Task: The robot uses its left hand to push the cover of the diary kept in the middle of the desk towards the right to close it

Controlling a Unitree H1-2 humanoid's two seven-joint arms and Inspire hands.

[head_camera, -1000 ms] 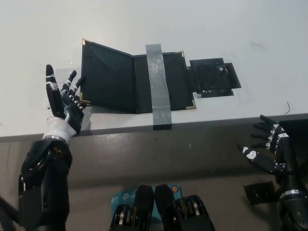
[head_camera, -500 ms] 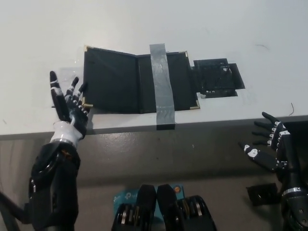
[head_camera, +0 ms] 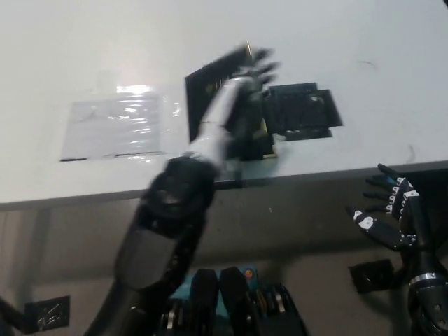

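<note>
The black diary [head_camera: 199, 94] lies partly folded over in the middle of the white desk, its cover swung across to the right. My left hand [head_camera: 245, 87] is stretched over it, blurred by motion, with its fingers reaching past the cover's raised edge. The left arm [head_camera: 175, 203] reaches up from the bottom of the picture across the desk's front edge. Below the desk at the lower right my black right hand [head_camera: 388, 213] rests open, holding nothing.
A black flat piece [head_camera: 302, 112] lies on the desk just right of the diary. A shiny clear sheet [head_camera: 115, 126] is taped to the desk where the open cover lay. The desk's front edge [head_camera: 336, 171] runs across the middle.
My left hand has swept from the diary's left side across to the right, carrying the cover over. The diary now looks only partly folded shut, and the clear sheet beneath the cover is exposed.
</note>
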